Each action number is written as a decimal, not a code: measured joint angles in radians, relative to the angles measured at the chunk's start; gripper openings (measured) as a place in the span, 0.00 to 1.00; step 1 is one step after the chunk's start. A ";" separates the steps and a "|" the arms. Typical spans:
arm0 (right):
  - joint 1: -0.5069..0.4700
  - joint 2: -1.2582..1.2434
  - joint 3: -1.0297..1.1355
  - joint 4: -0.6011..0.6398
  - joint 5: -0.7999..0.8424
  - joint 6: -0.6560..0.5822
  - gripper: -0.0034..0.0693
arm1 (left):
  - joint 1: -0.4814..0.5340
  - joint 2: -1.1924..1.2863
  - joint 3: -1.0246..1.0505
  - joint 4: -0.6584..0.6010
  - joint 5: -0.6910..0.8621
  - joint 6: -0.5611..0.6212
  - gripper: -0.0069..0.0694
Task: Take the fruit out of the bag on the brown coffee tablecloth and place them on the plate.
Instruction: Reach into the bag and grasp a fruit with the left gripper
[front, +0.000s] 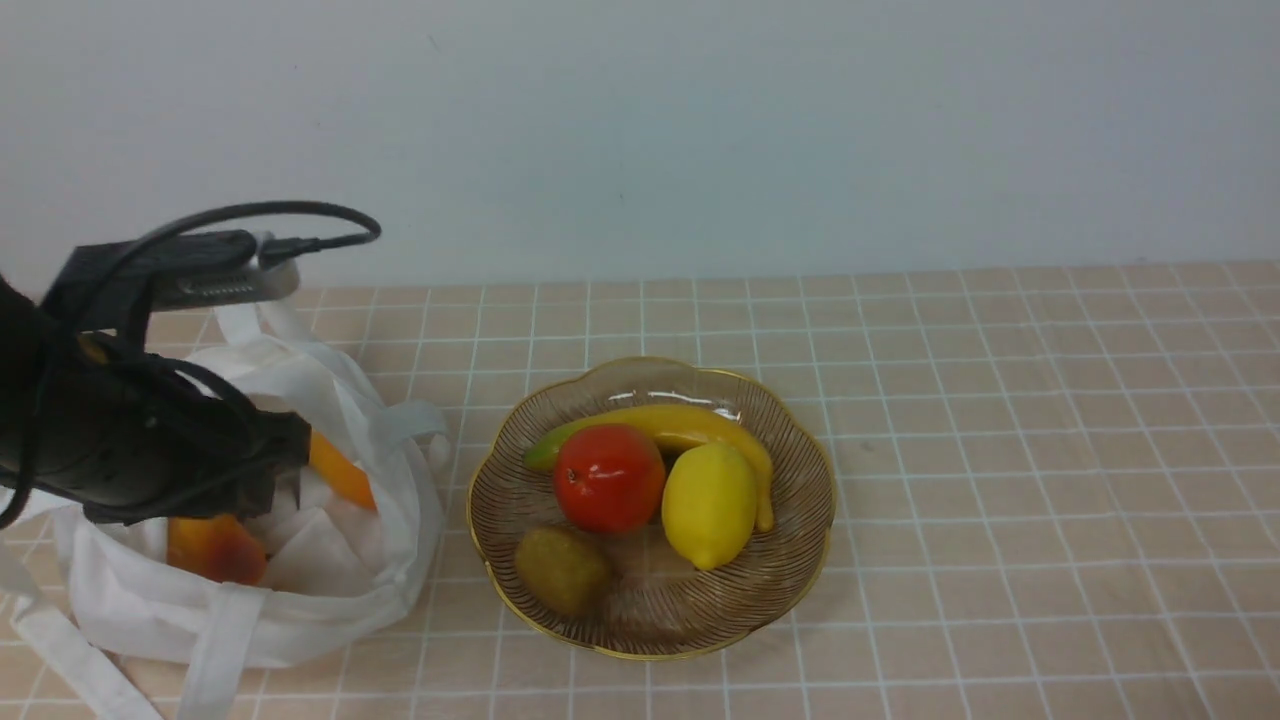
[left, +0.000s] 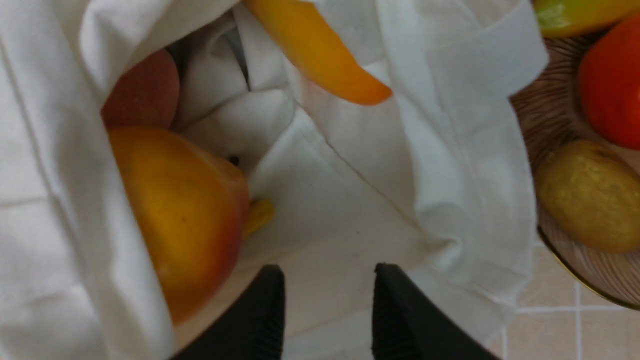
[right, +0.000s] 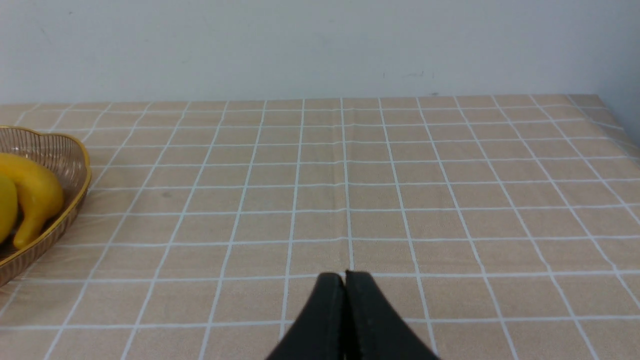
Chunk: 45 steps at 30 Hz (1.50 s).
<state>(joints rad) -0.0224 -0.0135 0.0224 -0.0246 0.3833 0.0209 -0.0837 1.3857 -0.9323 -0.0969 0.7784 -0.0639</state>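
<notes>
The white bag (front: 330, 560) lies open at the left on the brown grid tablecloth (front: 1000, 450). Inside it I see the orange-yellow fruit with a red blush (left: 185, 210), the pale pink-red round fruit (left: 145, 95) and the slender orange fruit (left: 320, 55). The blushed fruit (front: 215, 548) and the slender one (front: 340, 470) also show in the front view. My left gripper (left: 327, 280) is open over the bag's mouth, empty, beside the blushed fruit. The glass plate (front: 500, 500) stands right of the bag. My right gripper (right: 344, 278) is shut and empty above bare cloth.
The plate holds a shiny red round fruit (front: 608, 478), a yellow lemon (front: 708, 504), a green-tipped banana (front: 670, 425) and a brown-green kiwi (front: 562, 568). A pale wall (front: 700, 130) rises behind the table. The left arm's black body (front: 120, 430) covers the bag's far left.
</notes>
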 joint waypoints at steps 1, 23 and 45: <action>0.000 0.000 0.000 0.000 0.000 0.000 0.02 | 0.000 0.021 0.000 0.016 -0.007 0.000 0.51; 0.000 0.000 0.000 0.000 0.000 0.000 0.02 | -0.001 0.136 -0.004 0.558 0.059 -0.425 0.87; 0.000 0.000 0.000 0.000 0.000 0.000 0.02 | -0.001 0.228 -0.019 0.572 0.067 -0.447 0.70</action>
<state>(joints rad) -0.0224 -0.0135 0.0224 -0.0246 0.3833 0.0209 -0.0846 1.6137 -0.9516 0.4747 0.8459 -0.5113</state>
